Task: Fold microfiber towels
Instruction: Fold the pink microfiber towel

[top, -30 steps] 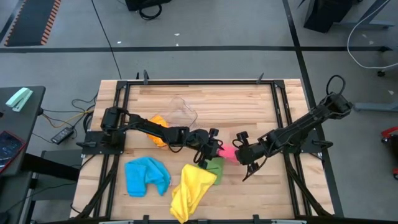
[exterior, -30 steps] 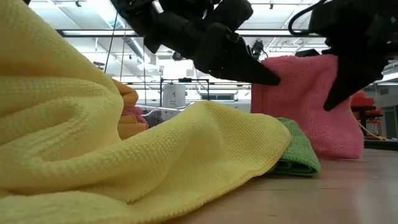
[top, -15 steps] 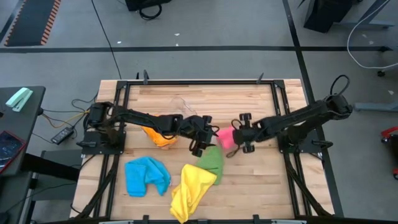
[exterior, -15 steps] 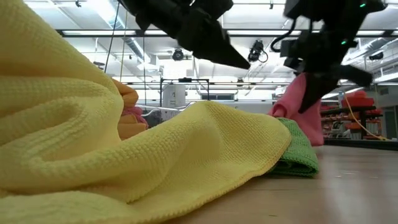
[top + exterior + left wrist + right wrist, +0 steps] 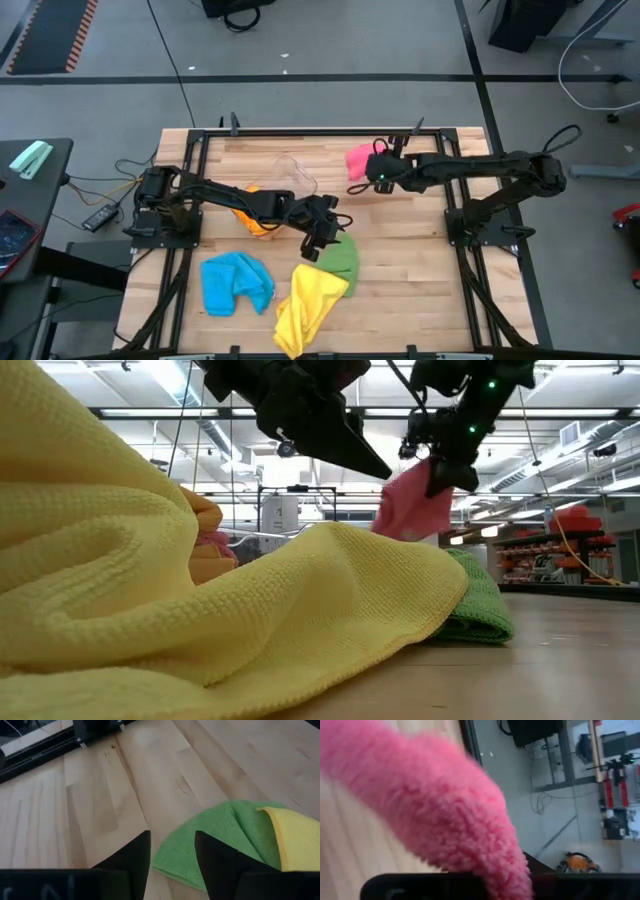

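1. Green towel (image 5: 341, 262) lies on the wooden table (image 5: 400, 290), mid-front, its near edge tucked under the yellow towel (image 5: 308, 300). The left gripper (image 5: 322, 236) hovers just over the green towel's back edge; in the left wrist view the cloth spreads directly ahead of and below the two dark fingers (image 5: 131, 862).
2. Left arm is plainly the nearer one to the green towel. The right arm is stretched well away to the table's back edge.
3. Left gripper: fingers partly apart, a gap showing between them, nothing in it. Not touching cloth as far as the views show.
4. Right gripper (image 5: 376, 170): closed tight on the pink towel (image 5: 360, 158), carried high near the back rail. In the low view the pink cloth (image 5: 413, 505) hangs clear of the table; the right wrist view shows its pile across the left and middle.
5. Other towels: blue towel (image 5: 236, 282) crumpled at front left; orange towel (image 5: 256, 213) behind the left arm, beside the clear plastic tub (image 5: 291, 176).
6. Judgement: the pink towel looks set to be laid down at the back; the green one would be next for the left gripper, which needs to drop onto its back edge.
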Robot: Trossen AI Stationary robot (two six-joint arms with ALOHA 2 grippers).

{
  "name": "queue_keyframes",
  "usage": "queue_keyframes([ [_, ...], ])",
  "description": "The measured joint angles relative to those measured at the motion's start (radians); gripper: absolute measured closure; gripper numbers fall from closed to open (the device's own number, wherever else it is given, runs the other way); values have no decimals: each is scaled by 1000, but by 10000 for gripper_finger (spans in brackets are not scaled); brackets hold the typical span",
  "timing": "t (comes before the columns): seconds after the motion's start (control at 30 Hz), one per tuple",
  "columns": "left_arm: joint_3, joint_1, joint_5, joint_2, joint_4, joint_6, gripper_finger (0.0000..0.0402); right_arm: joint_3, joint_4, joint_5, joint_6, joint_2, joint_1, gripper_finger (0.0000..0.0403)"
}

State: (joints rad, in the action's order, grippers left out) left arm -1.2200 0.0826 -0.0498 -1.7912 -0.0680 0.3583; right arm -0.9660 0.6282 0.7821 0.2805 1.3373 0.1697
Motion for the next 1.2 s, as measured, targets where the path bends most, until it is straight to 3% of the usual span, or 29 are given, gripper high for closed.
queue_keyframes([
  [0.17, 0, 0, 0, 0, -39, -12, 249, 127, -54, -129, -56, 71, -30, 391],
  [0.43, 0, 10, 0, 0, -37, -66, 259, 207, -136, -154, -155, 196, -266, 386],
  [0.53, 0, 17, 0, 0, -40, -85, 262, 207, -159, -227, -166, 223, -331, 372],
  [0.77, 0, 35, -1, 0, -56, -86, 265, 207, -187, -408, -225, 284, -419, 313],
  [1.0, 0, 34, 1, 0, -81, -108, 268, 176, -98, -432, -333, 279, -484, 223],
  [1.2, 0, 45, 0, 0, -86, -107, 271, 127, 68, -422, -448, 173, -515, 188],
])
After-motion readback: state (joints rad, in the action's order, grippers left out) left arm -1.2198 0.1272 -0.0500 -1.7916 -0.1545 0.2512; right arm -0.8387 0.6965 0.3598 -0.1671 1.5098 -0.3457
